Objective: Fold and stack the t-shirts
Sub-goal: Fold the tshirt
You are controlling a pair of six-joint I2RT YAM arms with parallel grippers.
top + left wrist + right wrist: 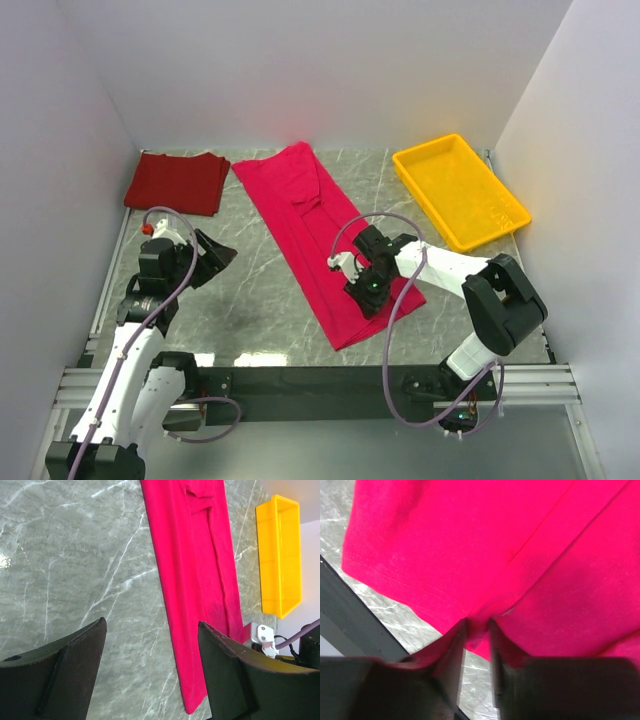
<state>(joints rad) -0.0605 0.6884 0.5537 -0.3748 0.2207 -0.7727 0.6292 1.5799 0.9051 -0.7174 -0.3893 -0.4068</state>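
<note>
Right tool (pixel 477 626) is closed down to a narrow gap and pinches a ridge of the crimson shirt (pixel 300 215) at its near hem. I judge this a grip to carry that end over into a fold, since the shirt lies as a long strip from far centre to near right on the desk (pixel 240 300). Left tool (pixel 151 625) is wide open and holds nothing, hovering over the desk left of the strip, while the maroon shirt (pixel 178 182) sits folded at far left, probably the stack base.

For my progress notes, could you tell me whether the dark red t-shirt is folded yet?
Folded: the maroon t-shirt lies as a compact rectangle, with stacked layers showing along its right edge.
</note>
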